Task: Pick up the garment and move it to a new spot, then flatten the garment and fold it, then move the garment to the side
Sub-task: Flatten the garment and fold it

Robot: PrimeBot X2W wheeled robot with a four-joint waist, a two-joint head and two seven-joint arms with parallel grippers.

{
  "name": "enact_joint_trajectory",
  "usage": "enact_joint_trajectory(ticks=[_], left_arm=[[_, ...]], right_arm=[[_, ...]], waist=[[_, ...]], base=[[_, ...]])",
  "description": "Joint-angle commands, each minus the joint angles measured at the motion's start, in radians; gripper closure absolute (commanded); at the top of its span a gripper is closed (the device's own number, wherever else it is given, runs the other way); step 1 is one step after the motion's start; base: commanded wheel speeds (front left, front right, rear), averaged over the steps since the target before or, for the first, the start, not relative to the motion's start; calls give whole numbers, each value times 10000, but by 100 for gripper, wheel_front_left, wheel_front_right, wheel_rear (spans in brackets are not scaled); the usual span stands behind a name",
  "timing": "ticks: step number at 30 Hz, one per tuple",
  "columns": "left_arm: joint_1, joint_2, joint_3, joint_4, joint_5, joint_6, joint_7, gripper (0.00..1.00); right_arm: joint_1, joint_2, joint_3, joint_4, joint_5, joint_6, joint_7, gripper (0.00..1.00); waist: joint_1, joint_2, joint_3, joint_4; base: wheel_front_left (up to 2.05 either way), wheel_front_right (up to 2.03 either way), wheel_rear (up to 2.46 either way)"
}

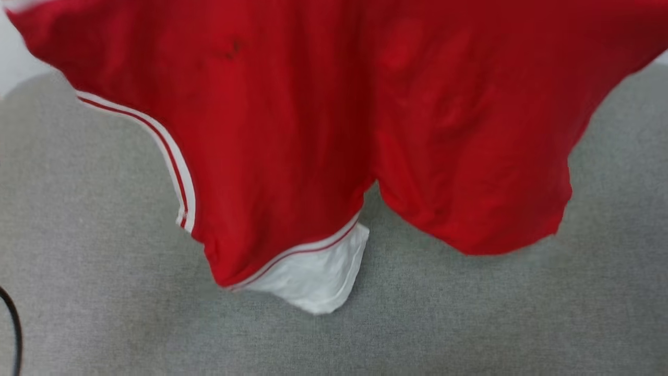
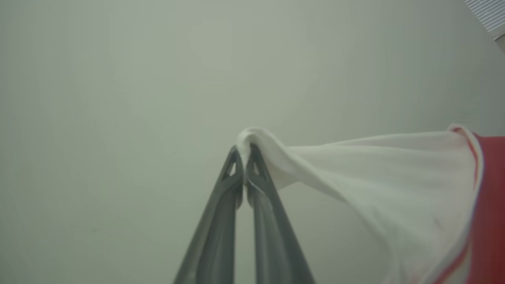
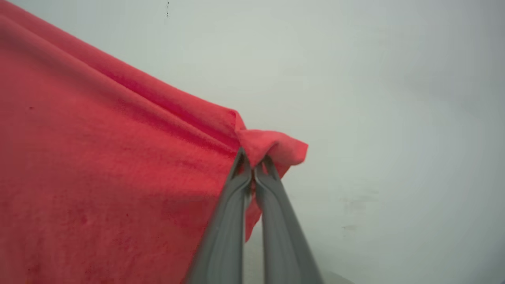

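Grey woven cloth surface (image 1: pixel 104 313) below, black cable (image 1: pixel 13 324) at its lower-left edge; plain pale wall (image 2: pixel 118 79) beyond, slatted panel (image 2: pixel 487 12) in one corner.

Held aloft: garment (image 1: pixel 292 130), spread across the upper head view above the tabletop (image 1: pixel 469 313), its lower part in two lobes either side of a central gap. Beneath the left lobe hung one sleeve (image 1: pixel 318 277), lowest of all; contact with the tabletop could not be told. The left tool (image 2: pixel 244 152) pinched a second sleeve (image 2: pixel 375 177), cloth trailing to its right; the right tool (image 3: pixel 254 159) pinched a fold of the body, cloth to its left. A cable (image 1: pixel 13 324) lay at the tabletop's lower left edge.
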Motion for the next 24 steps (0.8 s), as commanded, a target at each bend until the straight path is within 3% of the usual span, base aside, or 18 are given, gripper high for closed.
enact_joint_trajectory(ticks=[1,7,14,24], left_arm=[[-620,120,53,324,-24,-126,80,100],[-3511,138,-462,1935,285,-1068,372,100],[-7009,-528,-1255,4433,1015,-1868,223,100],[-11178,-1829,-1812,8467,2018,-2147,-1164,100]], right_arm=[[-513,-47,131,241,-71,-23,-49,100],[-3061,-282,969,1515,-575,-22,-648,100],[-6181,-359,1840,3730,-1354,-23,-1619,100],[-10170,237,2676,7699,-2591,-26,-3254,100]], waist=[[0,0,854,-58],[0,0,2275,-58],[0,0,3701,146],[0,0,5150,187]], base=[[0,0,0],[0,0,0],[0,0,0],[0,0,0]])
